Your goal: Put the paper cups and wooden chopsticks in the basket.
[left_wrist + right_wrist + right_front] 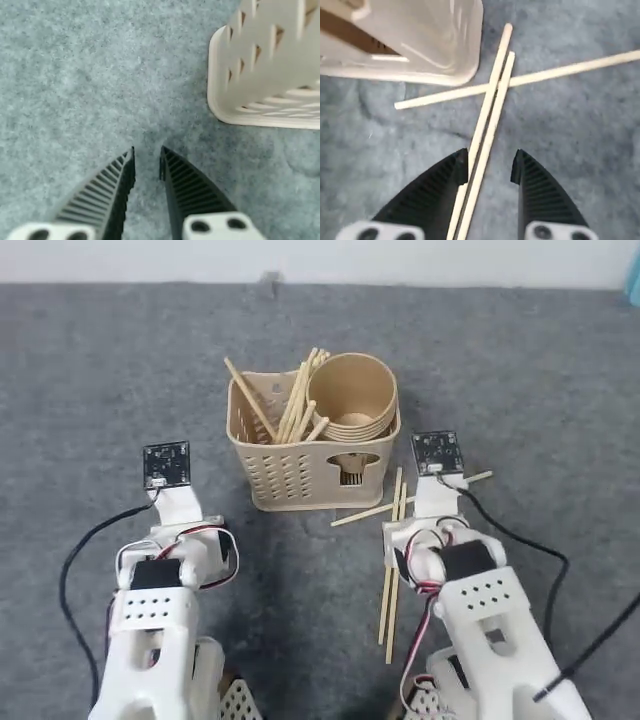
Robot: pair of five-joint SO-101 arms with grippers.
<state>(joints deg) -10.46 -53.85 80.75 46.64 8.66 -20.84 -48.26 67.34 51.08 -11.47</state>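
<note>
A beige slotted basket [300,472] stands mid-table with a stack of paper cups [353,397] and several wooden chopsticks [288,405] leaning inside it. Two loose chopsticks [491,112] lie side by side on the carpet, and a third chopstick [560,71] lies across their far ends. My right gripper [490,157] hovers open just over the pair, which runs beside one finger [437,187]. To the left of the basket [265,65], my left gripper [147,152] is above bare carpet, slightly open and holding nothing.
Grey carpet covers the table. Both arms [160,590] [480,590] sit at the near edge with cables trailing beside them. A pale wall edge runs along the far side.
</note>
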